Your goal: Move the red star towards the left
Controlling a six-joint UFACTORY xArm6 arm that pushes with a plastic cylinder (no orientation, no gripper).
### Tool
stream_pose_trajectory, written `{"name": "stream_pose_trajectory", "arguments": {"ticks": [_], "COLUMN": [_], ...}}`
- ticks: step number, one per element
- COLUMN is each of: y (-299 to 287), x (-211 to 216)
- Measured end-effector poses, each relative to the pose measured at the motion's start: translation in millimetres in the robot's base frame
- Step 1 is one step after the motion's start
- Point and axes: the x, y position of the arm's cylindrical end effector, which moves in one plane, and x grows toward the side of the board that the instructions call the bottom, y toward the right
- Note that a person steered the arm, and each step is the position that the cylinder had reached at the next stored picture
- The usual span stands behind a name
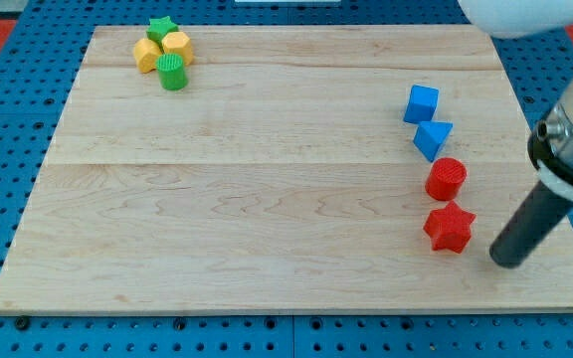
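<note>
Camera view shows my tip [506, 262], which has no jaws, at three o'clock of the red star [450, 227]; pushing off-centre risks nudging the red cylinder [446, 179] at twelve o'clock.

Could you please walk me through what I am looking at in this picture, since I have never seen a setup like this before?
This is a single camera picture looking down at an angle on a wooden board that lies on a blue pegboard surface. The dark rod entering from the view's right belongs to a robot arm; it has no gripper and holds nothing. It only pushes things with its lower end, my tip.

Near the board's right edge lies a loose column of four blocks: a blue cube, a blue triangular block, a red cylinder and a red star. My tip sits just to the right of the red star, apart from it.

At the view's top left is a tight cluster: a green star, two yellow blocks and a green cylinder.
</note>
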Motion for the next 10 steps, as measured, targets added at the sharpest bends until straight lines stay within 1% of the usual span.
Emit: {"name": "stream_pose_trajectory", "arguments": {"ticks": [1, 2, 3, 4, 5, 6, 10], "y": [-15, -100, -159, -198, -210, -196, -189], "x": [-23, -23, -14, -4, -16, -45, -50]}}
